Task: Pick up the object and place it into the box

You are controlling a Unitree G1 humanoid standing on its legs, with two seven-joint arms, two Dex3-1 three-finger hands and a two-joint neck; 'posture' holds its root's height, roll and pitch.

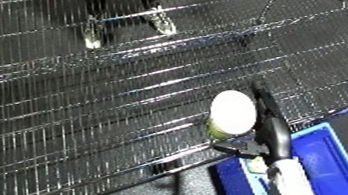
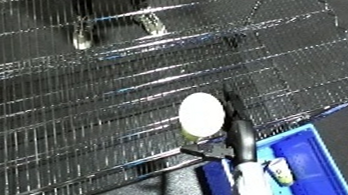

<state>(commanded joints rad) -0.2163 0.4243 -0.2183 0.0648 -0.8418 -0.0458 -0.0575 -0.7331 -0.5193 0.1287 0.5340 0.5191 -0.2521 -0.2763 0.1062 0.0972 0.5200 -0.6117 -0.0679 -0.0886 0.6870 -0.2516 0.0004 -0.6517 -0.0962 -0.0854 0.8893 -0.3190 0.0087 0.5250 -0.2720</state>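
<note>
A small jar [image 1: 231, 113] with a white round lid and a yellow-green body is held above the near edge of the wire shelf [image 1: 109, 105]. My right hand [image 1: 269, 130] is shut on it, its black fingers running up the jar's right side and the thumb under its base. The white forearm [image 1: 288, 177] rises from the lower edge, over the blue bin [image 1: 329, 159] at the lower right. The jar is just left of and beyond the bin's far left corner. My left hand shows in neither view.
The wire shelf fills most of both views, with dark floor below its near edge at the lower left. A small pale and green item [image 2: 279, 171] lies inside the bin beside my forearm.
</note>
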